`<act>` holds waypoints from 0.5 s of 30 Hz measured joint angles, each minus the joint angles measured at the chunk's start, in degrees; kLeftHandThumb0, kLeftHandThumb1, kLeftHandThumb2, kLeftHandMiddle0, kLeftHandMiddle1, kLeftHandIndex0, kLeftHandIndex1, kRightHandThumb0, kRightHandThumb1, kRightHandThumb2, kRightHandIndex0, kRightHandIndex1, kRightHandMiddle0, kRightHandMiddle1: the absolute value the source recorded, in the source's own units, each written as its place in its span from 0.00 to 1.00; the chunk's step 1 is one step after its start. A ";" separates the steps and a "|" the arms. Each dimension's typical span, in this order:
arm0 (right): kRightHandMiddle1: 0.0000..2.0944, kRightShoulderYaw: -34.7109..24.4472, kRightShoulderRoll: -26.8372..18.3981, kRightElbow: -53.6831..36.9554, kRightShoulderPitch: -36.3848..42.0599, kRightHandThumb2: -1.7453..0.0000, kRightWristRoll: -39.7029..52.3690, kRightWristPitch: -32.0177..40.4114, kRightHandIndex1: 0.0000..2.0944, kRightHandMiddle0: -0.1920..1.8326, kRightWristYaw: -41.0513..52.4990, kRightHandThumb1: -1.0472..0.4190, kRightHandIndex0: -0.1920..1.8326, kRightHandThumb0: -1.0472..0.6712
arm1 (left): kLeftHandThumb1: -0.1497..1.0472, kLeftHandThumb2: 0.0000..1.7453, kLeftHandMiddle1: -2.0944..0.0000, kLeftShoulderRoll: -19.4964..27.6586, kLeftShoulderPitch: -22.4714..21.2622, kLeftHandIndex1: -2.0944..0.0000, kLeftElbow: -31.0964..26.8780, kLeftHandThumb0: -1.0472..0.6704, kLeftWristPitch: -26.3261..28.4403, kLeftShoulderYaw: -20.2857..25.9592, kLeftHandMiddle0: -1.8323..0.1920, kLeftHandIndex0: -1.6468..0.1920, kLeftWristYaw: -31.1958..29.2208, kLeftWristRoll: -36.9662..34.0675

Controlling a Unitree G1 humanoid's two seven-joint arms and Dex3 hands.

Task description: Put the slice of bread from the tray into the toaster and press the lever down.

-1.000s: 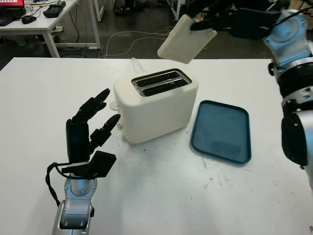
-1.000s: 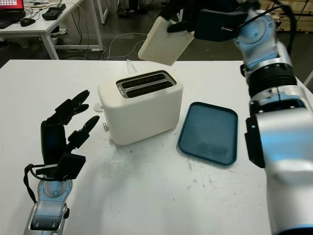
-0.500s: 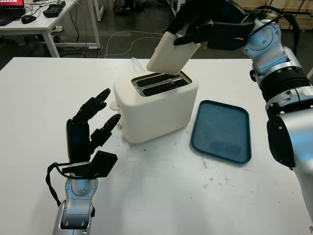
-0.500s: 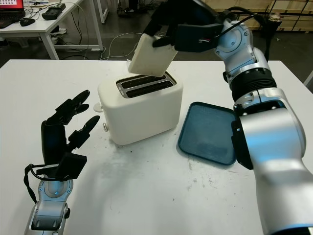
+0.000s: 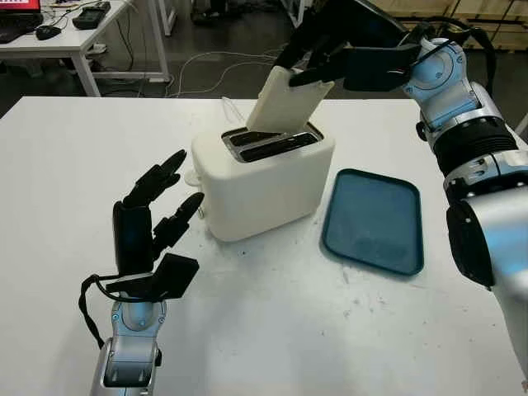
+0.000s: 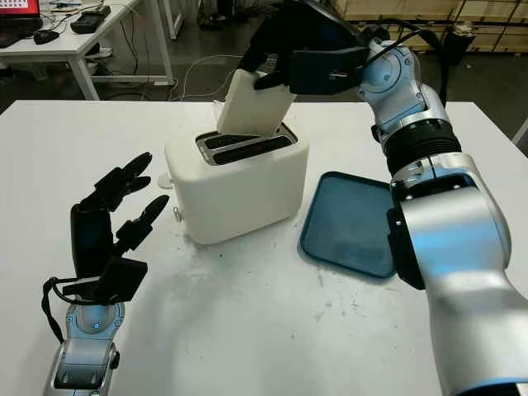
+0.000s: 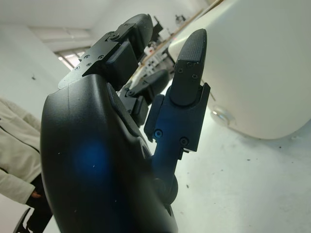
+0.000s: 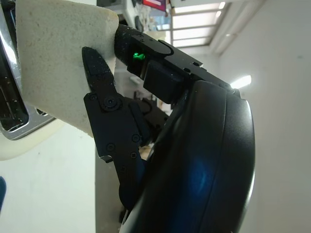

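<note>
A cream toaster [image 5: 264,186] stands in the middle of the white table, two slots on top. My right hand [image 5: 309,62] is shut on a pale slice of bread [image 5: 285,103], held tilted with its lower edge at the far slot [image 5: 268,134]. In the right wrist view the bread [image 8: 58,63] sits between the black fingers [image 8: 104,116] above the slot. A small lever knob [image 5: 202,211] shows on the toaster's left end. My left hand [image 5: 153,210] is open, raised just left of that end. The dark blue tray [image 5: 375,221] lies bare to the right.
A white cable [image 5: 231,109] runs off behind the toaster. Beyond the table's far edge are a desk [image 5: 66,37] with a keyboard and mouse, and floor cables. A person's light sleeve [image 7: 14,155] shows in the left wrist view.
My right hand has carried the bread down and leftward from above the toaster's right side until its lower edge reaches the far slot. The left hand has stayed put.
</note>
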 measured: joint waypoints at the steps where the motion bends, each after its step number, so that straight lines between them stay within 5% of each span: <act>1: 0.00 -0.05 0.00 0.04 0.08 1.00 0.03 0.08 0.32 0.71 0.44 0.12 0.66 0.45 | 0.89 0.03 0.66 0.00 0.01 1.00 0.00 0.40 0.00 0.00 0.65 0.50 0.00 0.00; 15: 0.00 -0.36 0.00 -0.14 1.59 1.00 0.06 1.12 0.35 0.71 2.85 0.11 0.64 0.47 | 0.89 0.03 0.67 -0.34 0.28 1.00 0.00 0.40 0.00 -0.03 0.65 0.50 0.00 -0.02</act>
